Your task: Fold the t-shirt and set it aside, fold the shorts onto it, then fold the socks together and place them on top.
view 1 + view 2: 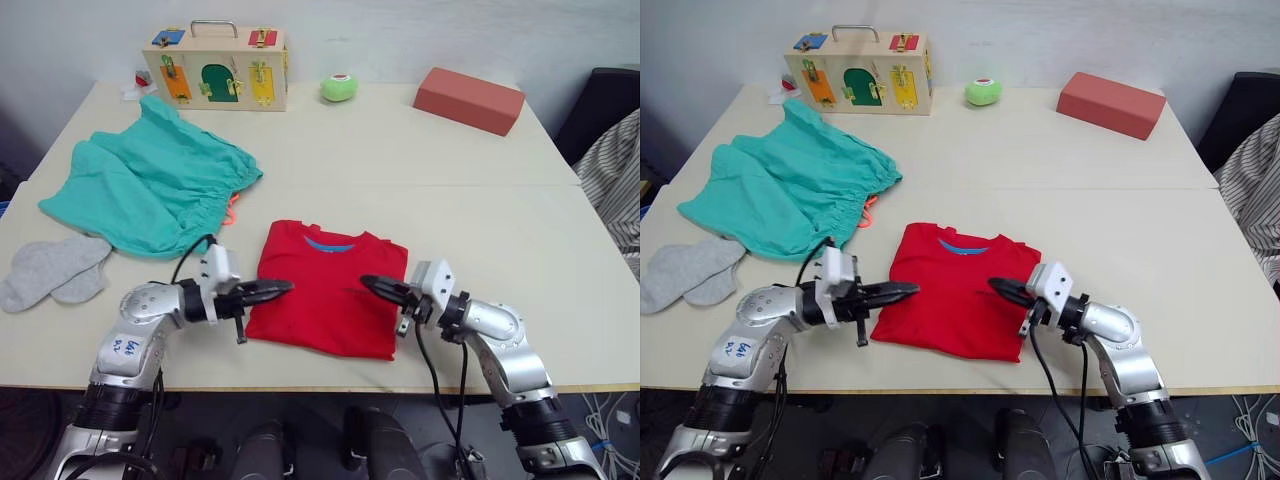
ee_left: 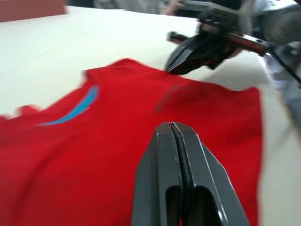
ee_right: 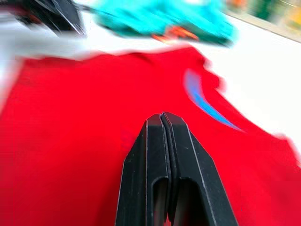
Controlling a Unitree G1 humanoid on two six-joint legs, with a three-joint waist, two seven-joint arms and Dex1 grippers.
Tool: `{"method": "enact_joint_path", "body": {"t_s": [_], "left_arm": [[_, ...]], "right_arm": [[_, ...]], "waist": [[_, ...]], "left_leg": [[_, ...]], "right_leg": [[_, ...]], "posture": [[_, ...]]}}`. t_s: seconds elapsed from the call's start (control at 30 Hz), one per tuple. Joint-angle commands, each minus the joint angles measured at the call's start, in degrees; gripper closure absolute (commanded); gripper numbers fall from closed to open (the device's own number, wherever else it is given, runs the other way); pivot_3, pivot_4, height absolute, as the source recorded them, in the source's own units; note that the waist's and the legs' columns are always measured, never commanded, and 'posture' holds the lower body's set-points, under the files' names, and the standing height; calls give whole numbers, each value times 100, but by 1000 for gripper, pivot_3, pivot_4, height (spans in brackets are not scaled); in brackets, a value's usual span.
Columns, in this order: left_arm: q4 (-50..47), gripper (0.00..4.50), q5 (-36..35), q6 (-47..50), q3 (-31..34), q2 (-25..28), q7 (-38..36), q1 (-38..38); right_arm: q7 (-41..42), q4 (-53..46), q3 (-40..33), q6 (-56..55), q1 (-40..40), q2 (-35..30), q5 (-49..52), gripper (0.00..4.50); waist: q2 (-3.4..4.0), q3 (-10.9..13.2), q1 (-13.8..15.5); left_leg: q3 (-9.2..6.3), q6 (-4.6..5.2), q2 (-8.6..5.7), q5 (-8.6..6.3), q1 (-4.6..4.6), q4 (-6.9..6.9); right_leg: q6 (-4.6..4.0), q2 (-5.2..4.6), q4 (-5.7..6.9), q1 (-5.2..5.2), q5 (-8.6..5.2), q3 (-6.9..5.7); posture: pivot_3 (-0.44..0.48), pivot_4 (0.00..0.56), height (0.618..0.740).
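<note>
T-shirt [image 1: 328,288] folded into rectangle at table's near edge, between your grippers. Left gripper [image 1: 272,289] and right gripper [image 1: 378,286] both pinched together, empty, over its side edges. Shirt step looks nearly finished: set it aside next. Shorts [image 1: 150,185], socks [image 1: 55,270] wait unfolded on your left.

a bare wall along the far side of the table

a wooden latch box [image 1: 217,67] with a metal handle on top and coloured doors in orange, green and yellow stands upright at the far edge of the pale table [image 1: 470,220], toward the left. a small green ball [image 1: 339,88] lies just beside it to the right, apart from it. a red-brown block [image 1: 469,100] lies further right, near the far edge. striped cloth [image 1: 615,180] shows past the table's right edge.
</note>
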Motion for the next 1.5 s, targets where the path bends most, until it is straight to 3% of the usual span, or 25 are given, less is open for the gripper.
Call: {"method": "enact_joint_path", "body": {"t_s": [0.03, 0.4, 0.6, 0.67, 0.77, 1.0, 1.2, 1.33, 1.43, 1.5], "left_arm": [[-58, 4469, 407, -81, -247, -41, 276, 234], [48, 4469, 367, -98, 349, 669, 115, 1260], [-494, 4469, -768, 560, 1038, 753, -140, 1593], [-659, 4469, -1225, 911, 1173, 653, -79, 1402], [-581, 4469, -1247, 1045, 1079, 461, 142, 840], [660, 4469, -27, 49, 271, -44, 301, -163], [1442, 4469, 426, -469, 129, -116, 267, -326], [964, 4469, -660, 0, 579, -137, -378, -61], [581, 3890, -867, 161, 777, 194, -657, 111], [343, 3304, -961, 234, 909, 378, -728, 210]], "right_arm": [[-147, 0, 182, 46, 84, 100, -207, 4500], [-470, 1111, -538, -344, -107, -59, -240, 4500], [-308, 932, -719, -254, -113, -76, -3, 4500], [-137, 719, -656, -293, -55, -71, 92, 4500], [121, 359, -524, -156, 22, -32, 301, 4500], [204, 379, -172, -155, 32, 23, 40, 4500], [-45, 728, -643, -286, 173, -180, 57, 4500], [190, -35, -1276, 761, 631, -558, 1109, 4500], [346, -607, -1709, 1635, 991, -1118, 1723, 3929], [297, -870, -1944, 2559, 1114, -1506, 2230, 3300]], "waist": [[0, 0, 2], [1, -1, -8], [4, 0, -8], [6, 2, 3], [7, 2, 78], [7, 2, 122], [6, 2, 127], [6, 2, 131], [6, 3, 138], [6, 3, 133]], "left_leg": [[1, 1, -1, 0, -2, 0], [-1, -3, 6, -4, 7, -2], [-1, -14, 11, -11, 14, -6], [-1, -14, 11, -11, 13, -6], [-2, -13, 9, -10, 12, -5], [8, -5, 2, -5, 13, -5], [11, -5, 4, -5, 12, -5], [9, 1, 4, -9, 11, -5], [3, 2, 8, -11, 7, -5], [0, 3, 8, -11, 8, -4]], "right_leg": [[0, 0, 1, -3, 0, 0], [-7, -1, 1, -2, -4, 1], [-15, -1, 4, -1, -8, 5], [-16, -1, 4, -2, -9, 6], [-14, -2, 4, 1, -8, 4], [-10, 3, 5, 0, -5, 4], [-10, 5, 2, -3, -5, 4], [-10, 0, 1, -2, -6, 6], [-11, -1, -4, -3, -6, 5], [-11, -1, -5, 0, -6, 3]], "posture": [[0, 150, 740], [0, 150, 740], [0, 150, 740], [0, 150, 740], [0, 150, 740], [0, 150, 740], [0, 150, 740], [0, 150, 740], [0, 150, 740], [0, 150, 740]]}}
